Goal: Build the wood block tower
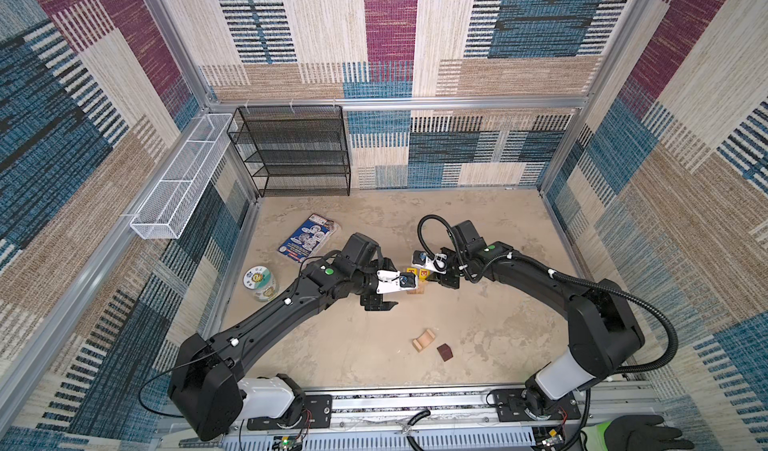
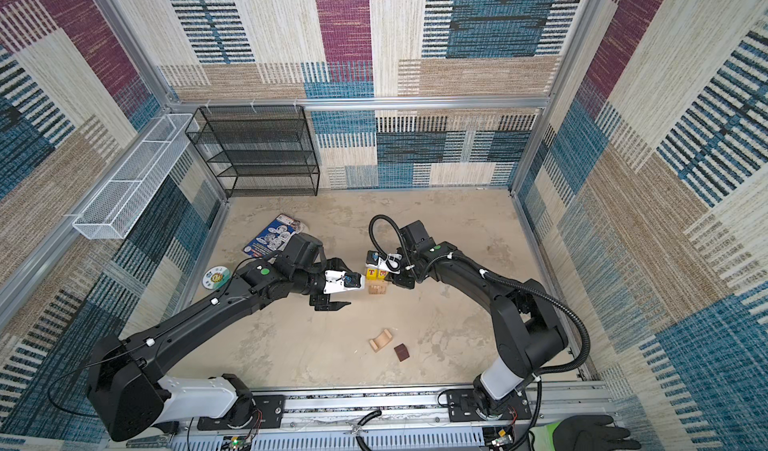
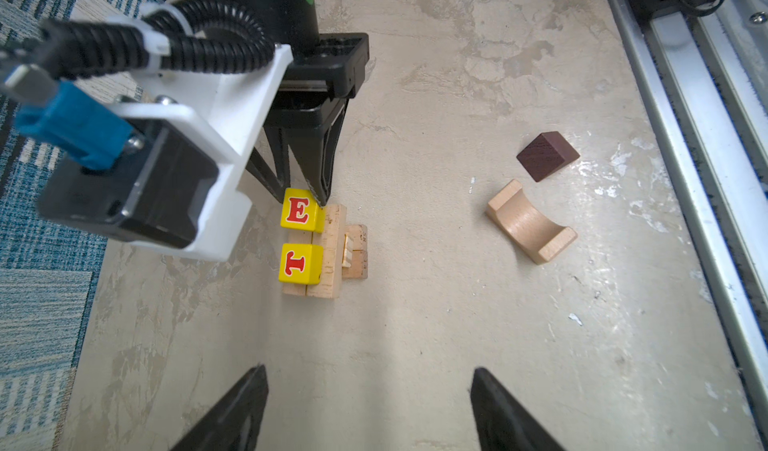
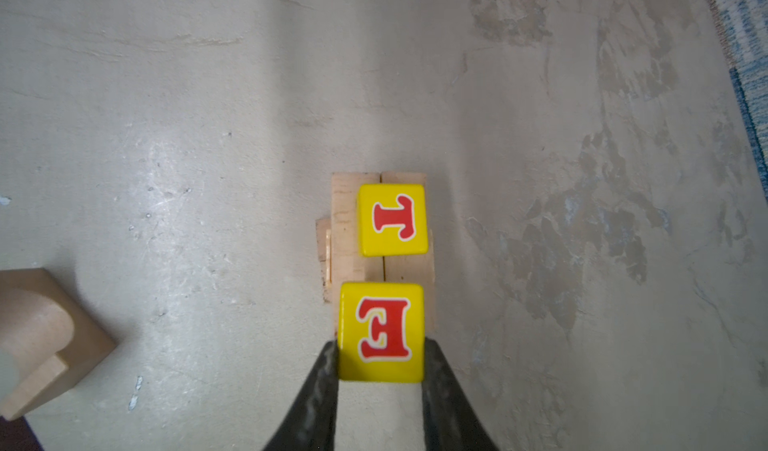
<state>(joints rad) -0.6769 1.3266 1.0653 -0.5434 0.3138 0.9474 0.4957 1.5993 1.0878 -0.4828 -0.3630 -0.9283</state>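
Right claw [image 4: 380, 345] is clenched on the yellow wooden cube with red letter E [image 3: 300, 214], one finger on each side face. The E cube is over the pale natural-wood rectangular bars [image 3: 332, 249], right beside the yellow wooden cube with red letter T [image 4: 392, 219], which sits on those bars. There's a narrow gap between the two cubes. I can't tell if the E cube is fully resting on the bars.

In both top views this small stack [image 1: 417, 282] stands at centre frame, on the mottled beige tabletop [image 1: 365, 353], between the two wrists.

Left claw [image 3: 369, 372] is released, fingers spread wide, with nothing between them. In a top view it hangs just left of the stack and a little below it.

The pale wood arch block [image 1: 424, 340] lies curved side up, below the stack and well apart from it. The dark brown wooden cube [image 1: 444, 352] is just to the arch's lower right, close but not touching.

The blue printed packet [image 1: 308, 237] lies flat up-left of centre. The round white printed disc [image 1: 259, 282] is near the left table edge, beside the left arm.
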